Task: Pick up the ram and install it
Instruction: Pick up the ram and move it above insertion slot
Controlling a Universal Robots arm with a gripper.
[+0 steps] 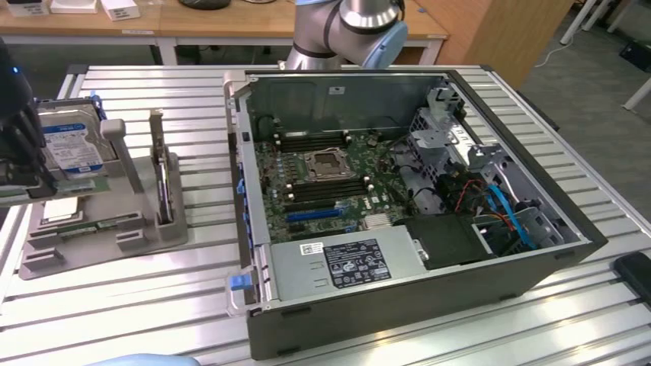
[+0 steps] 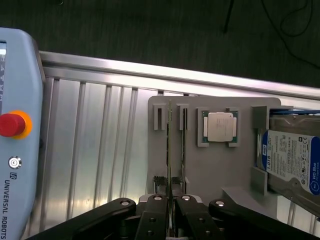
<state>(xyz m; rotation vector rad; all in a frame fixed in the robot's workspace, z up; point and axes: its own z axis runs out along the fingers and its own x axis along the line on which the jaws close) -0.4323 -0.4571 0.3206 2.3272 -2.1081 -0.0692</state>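
The ram (image 2: 170, 145) is a thin green stick held in my gripper above a grey holder (image 2: 220, 170). In the exterior view the ram (image 1: 102, 226) is in the air above the holder. My gripper (image 2: 170, 215) holds the ram around its middle, one finger on each side, and the fingers look pressed against the board. In the exterior view the gripper (image 1: 23, 191) hangs dark at the left edge, over the holder. The open computer case (image 1: 407, 206) shows its motherboard with dark memory slots (image 1: 323, 191) beside the processor socket (image 1: 328, 162).
On the same holder sit a square silver processor chip (image 2: 220, 126) and a hard drive (image 2: 292, 162) with a blue-white label. A teach pendant (image 2: 17, 130) with a red stop button lies beside it. The slatted metal table (image 1: 152, 305) carries everything.
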